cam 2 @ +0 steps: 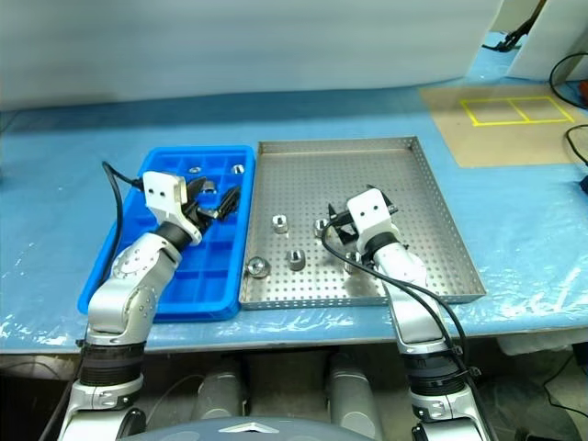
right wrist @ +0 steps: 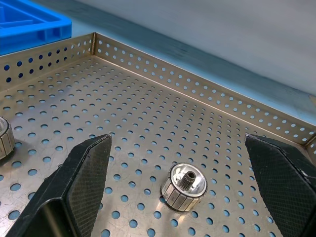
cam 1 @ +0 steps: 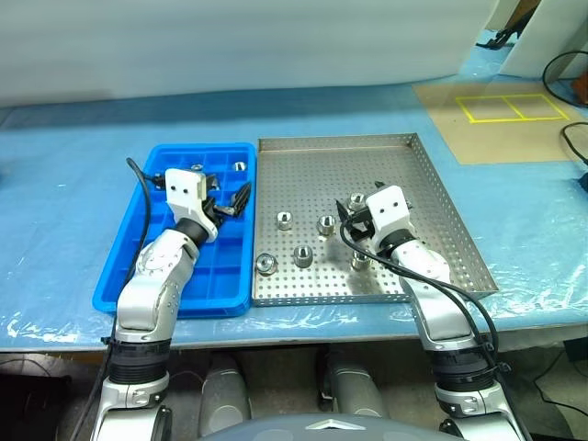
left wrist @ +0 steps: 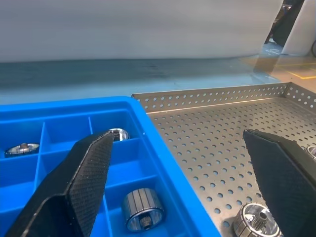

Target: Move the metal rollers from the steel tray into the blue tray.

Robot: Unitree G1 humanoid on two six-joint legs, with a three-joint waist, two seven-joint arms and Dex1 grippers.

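Between your right gripper [right wrist: 180,190]'s wide-open, empty jaws stands a roller [right wrist: 183,186]: centre, lower, then close.

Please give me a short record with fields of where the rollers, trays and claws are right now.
steel tray: right of the blue tray, touching it
metal rollers in steel tray: at least six, e.g.
rollers in blue tray: at least three, e.g.
left claw: open, empty, over blue tray
right claw: open, empty, roller ahead between its fingers
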